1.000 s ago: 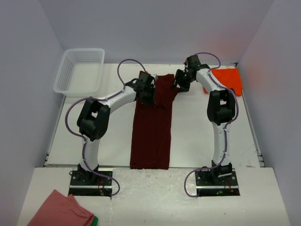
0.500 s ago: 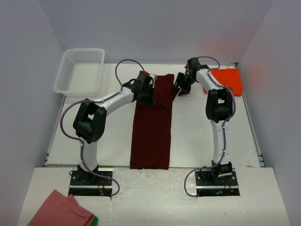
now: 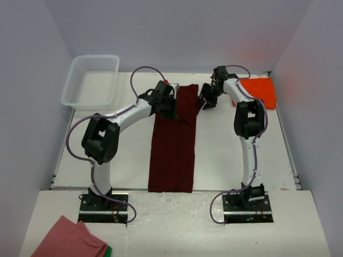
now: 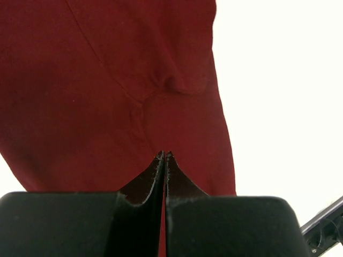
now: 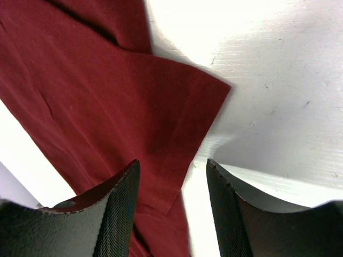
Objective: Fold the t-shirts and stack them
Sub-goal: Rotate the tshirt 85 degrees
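One wrist view shows right pincer [image 5: 171, 166] agape over maroon shirt [image 5: 96, 107].

Right gripper [image 5: 172, 174]: jaws apart, nothing pinched. Dark maroon t-shirt [image 5: 91, 101] fills the left of the view, one pointed corner lying flat on the scuffed white table [image 5: 278, 80]. The fabric edge runs down between the fingers [image 5: 115, 209].

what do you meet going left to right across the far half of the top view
white basket → maroon t-shirt → right claw → orange t-shirt
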You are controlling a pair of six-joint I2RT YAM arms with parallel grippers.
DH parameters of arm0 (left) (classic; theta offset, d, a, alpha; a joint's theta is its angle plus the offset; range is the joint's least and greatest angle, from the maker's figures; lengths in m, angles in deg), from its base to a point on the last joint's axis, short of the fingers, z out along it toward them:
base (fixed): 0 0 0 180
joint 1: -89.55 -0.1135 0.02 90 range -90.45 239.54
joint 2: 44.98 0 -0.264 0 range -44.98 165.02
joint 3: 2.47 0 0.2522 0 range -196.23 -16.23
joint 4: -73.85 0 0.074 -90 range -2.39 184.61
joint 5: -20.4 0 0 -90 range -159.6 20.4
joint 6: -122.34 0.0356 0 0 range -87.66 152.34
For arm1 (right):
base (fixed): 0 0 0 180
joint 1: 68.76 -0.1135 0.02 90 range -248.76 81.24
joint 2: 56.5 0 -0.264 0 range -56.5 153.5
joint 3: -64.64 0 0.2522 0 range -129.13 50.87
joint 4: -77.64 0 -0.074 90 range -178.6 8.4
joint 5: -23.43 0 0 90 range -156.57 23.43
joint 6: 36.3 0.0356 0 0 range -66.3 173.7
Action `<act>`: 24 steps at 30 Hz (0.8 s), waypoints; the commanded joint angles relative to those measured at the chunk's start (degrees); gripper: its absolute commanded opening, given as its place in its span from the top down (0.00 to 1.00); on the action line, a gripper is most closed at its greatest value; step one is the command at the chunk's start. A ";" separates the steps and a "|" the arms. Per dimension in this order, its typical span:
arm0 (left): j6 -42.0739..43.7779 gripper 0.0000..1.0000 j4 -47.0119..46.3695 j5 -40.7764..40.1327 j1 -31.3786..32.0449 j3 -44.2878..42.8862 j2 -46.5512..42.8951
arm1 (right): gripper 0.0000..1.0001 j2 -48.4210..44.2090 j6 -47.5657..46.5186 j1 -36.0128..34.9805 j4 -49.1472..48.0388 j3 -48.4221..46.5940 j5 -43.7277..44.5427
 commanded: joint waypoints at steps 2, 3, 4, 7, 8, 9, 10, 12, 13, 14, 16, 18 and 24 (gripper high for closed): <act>-0.11 1.00 -3.03 3.33 -0.43 1.13 -2.48 | 0.46 0.43 1.00 0.31 0.32 -1.91 -1.56; -0.20 1.00 -3.21 4.30 -0.43 0.95 -1.60 | 0.46 0.25 1.00 0.32 0.06 -1.65 -1.38; -0.20 1.00 -3.65 5.35 -0.34 0.52 -0.72 | 0.46 0.08 0.92 0.32 -0.64 -1.30 -1.30; -0.20 1.00 -4.44 6.42 0.71 -0.63 2.36 | 0.46 -0.80 0.74 0.32 -1.44 -0.42 -1.30; -0.20 1.00 -5.23 6.50 1.32 -0.63 2.71 | 0.46 -0.89 0.48 0.32 -1.35 -0.77 -0.95; -0.20 1.00 -5.58 6.42 1.59 -0.54 3.06 | 0.46 -1.07 0.39 0.32 -1.18 -0.94 -0.33; -0.28 1.00 -5.93 6.42 1.77 -0.19 3.16 | 0.46 -1.15 0.30 0.40 -1.00 -1.21 0.02; -0.37 1.00 -6.64 6.50 1.94 0.42 3.16 | 0.46 -1.59 0.12 0.49 -1.09 -1.38 0.72; -0.63 1.00 -6.90 6.59 1.94 1.30 3.16 | 0.46 -1.59 0.04 0.67 -1.00 -1.65 0.90; -0.64 1.00 -6.99 6.85 2.03 1.74 3.16 | 0.46 -1.59 0.04 0.67 -1.00 -2.00 0.90; -1.07 1.00 -7.86 7.65 2.47 3.66 2.55 | 0.45 -1.51 0.30 1.10 -1.00 -2.44 1.25; -1.16 1.00 -8.75 7.39 3.17 6.47 2.02 | 0.45 -0.98 0.30 1.28 -0.83 -3.05 0.91; -2.30 1.00 -10.51 7.12 5.72 12.28 1.40 | 0.45 -0.10 0.47 1.37 -0.38 -4.99 0.29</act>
